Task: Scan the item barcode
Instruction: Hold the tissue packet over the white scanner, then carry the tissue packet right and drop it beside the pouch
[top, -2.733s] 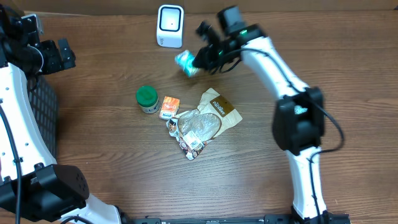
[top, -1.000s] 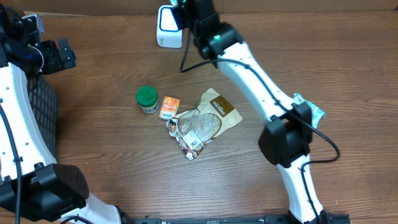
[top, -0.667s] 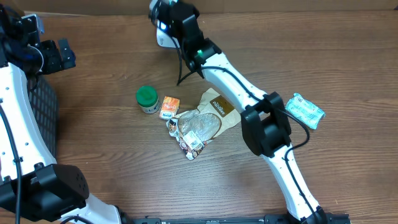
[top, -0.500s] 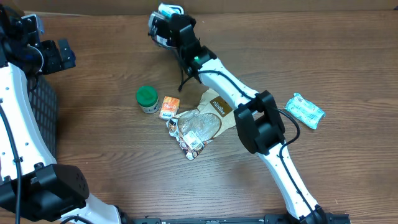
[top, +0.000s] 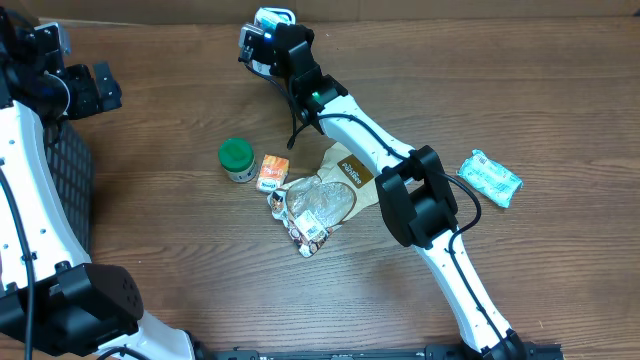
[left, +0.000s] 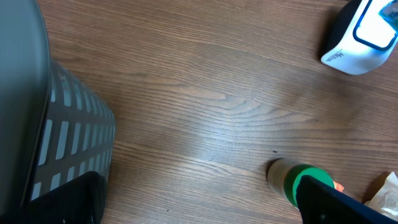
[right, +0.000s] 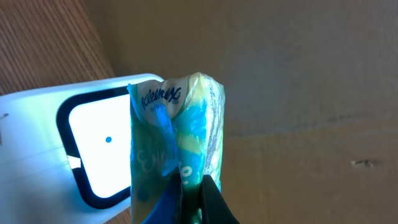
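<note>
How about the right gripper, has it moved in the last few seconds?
Yes. The right gripper moved leftward, from beside the white scanner to over it.

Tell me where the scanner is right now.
Overhead view: the scanner stands at the table's far edge, left of centre, mostly hidden by the right gripper; the green-lidded jar sits nearest, toward the front.
</note>
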